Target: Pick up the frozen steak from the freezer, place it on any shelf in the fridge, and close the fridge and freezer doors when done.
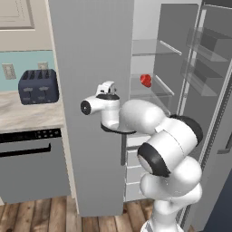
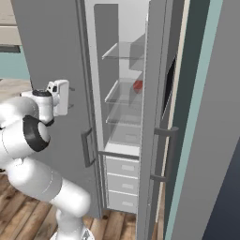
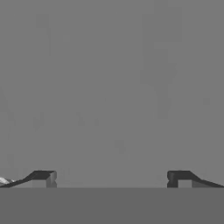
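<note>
You see no readable writing; your gripper (image 3: 112, 178), fingers apart and holding nothing, faces the grey fridge door (image 1: 90, 68).

steak (image 1: 145, 80) too small for detail to be made out, toaster (image 1: 38, 86) in full view, dishwasher (image 1: 31, 167) cut off at left edge

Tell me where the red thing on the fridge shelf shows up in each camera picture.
Left base view: red item, right of centre in the upper half, on a glass shelf.
Right base view: red item, just right of centre, upper half, same shelf.
Hand view: plain grey surface, no red item.
Shared landmark: the white drawers below.
</note>
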